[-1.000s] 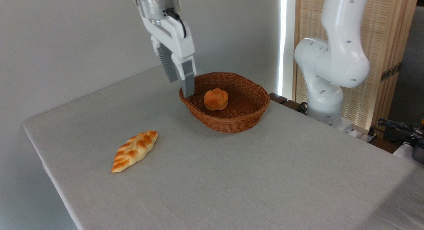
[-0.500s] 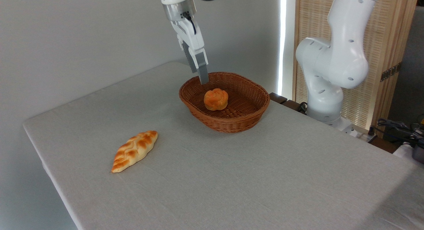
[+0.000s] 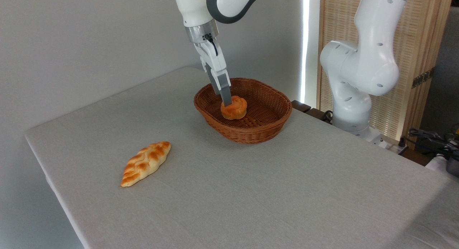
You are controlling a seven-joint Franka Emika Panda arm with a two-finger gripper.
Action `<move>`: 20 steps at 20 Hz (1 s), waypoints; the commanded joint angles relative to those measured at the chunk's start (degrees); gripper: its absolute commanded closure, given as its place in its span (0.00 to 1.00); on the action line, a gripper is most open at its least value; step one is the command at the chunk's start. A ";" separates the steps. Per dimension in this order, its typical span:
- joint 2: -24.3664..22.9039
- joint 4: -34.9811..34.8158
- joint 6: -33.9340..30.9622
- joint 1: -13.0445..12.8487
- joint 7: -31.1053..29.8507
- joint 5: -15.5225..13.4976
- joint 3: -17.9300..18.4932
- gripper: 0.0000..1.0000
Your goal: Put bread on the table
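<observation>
Down at the front there is a big table (image 3: 272, 202) with a soft grey top. It fills most of the view and has lots of bare space.

On the left side of the table lies a long braided loaf (image 3: 145, 163). It is pale gold with brown stripes and pointed ends. It lies flat, all by itself, far from the other things.

Further back sits a brown wicker basket (image 3: 251, 130). It is oval and rests flat on the table. Inside it is the bread (image 3: 234, 108), a little round orange bun with a twisty top. The bun sits on the basket floor, a bit to the left of the middle. It is not on the table top.

The gripper (image 3: 225, 95) reaches down into the basket from above, a little tilted. Its grey fingers (image 3: 225, 93) come down at the left side of the bun, right at its top edge. From here the fingers line up one behind the other, but they are wide apart and are not squeezing the bun.

Behind the table on the right stands the fat white arm (image 3: 358, 70). At the very back there is a plain wall and a wooden screen (image 3: 419, 37).
</observation>
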 commanded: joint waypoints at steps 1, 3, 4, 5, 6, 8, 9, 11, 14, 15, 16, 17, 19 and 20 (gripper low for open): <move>0.22 -1.60 0.76 0.30 -0.18 2.41 -1.08 0.00; 0.39 -2.48 0.85 0.39 -0.18 2.42 -1.61 0.00; 0.39 -3.00 0.93 0.39 -0.18 2.42 -1.70 0.00; 0.66 -3.18 0.94 0.39 -0.27 2.42 -1.79 0.01; 1.01 -3.18 1.11 0.30 -0.27 2.42 -1.70 0.04; 1.19 -3.18 1.29 0.30 -0.27 2.42 -1.70 0.29; 1.19 -3.18 1.29 0.38 -0.27 2.42 -1.70 0.35; 1.27 -3.18 1.90 0.30 -0.27 2.42 -1.70 0.52; 1.27 -3.18 2.08 0.39 -0.27 2.42 -1.70 0.57; 1.27 -3.18 2.08 0.39 -0.27 2.42 -1.70 0.57; 1.27 -3.18 2.08 0.39 -0.27 2.42 -1.70 0.57; 1.27 -3.18 2.08 0.39 -0.27 2.42 -1.70 0.57; 1.36 -3.10 2.08 0.39 -0.18 2.42 -1.70 0.57; 1.36 -3.10 2.08 0.39 -0.18 2.42 -1.70 0.57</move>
